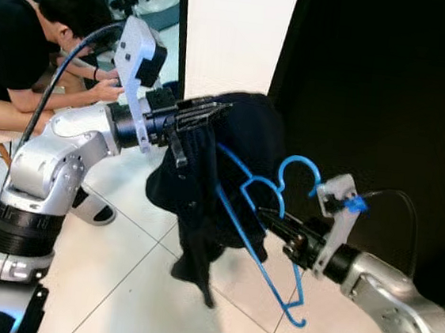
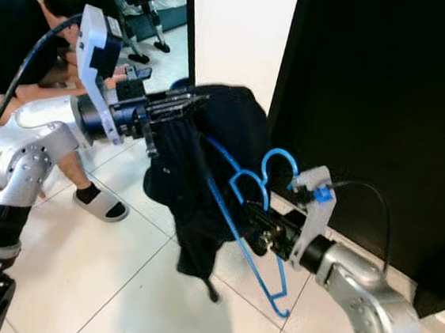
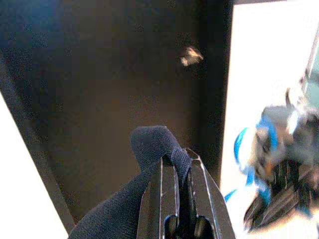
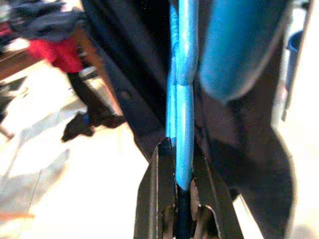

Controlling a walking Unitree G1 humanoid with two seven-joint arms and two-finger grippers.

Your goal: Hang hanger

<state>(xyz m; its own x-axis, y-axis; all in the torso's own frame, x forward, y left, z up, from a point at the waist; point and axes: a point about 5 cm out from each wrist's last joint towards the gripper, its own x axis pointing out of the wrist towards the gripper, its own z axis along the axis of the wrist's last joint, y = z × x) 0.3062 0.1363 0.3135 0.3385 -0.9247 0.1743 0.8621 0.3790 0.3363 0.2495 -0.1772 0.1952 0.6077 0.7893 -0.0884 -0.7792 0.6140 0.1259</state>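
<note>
Dark garment (image 1: 213, 181) drapes between both arms, blocking middle. Black panel (image 1: 388, 104) walls off right. Person (image 1: 28, 43) crouched left. White tile floor (image 1: 130, 284) open below.

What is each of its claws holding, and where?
Left gripper pinches a fold of the dark garment; right gripper clamps the blue hanger near its neck.

White tiled floor (image 1: 130, 284); grey slipper (image 1: 94, 210) on it

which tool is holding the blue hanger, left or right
The right tool is shut on the blue hanger; the left tool pinches the dark garment instead.
</note>
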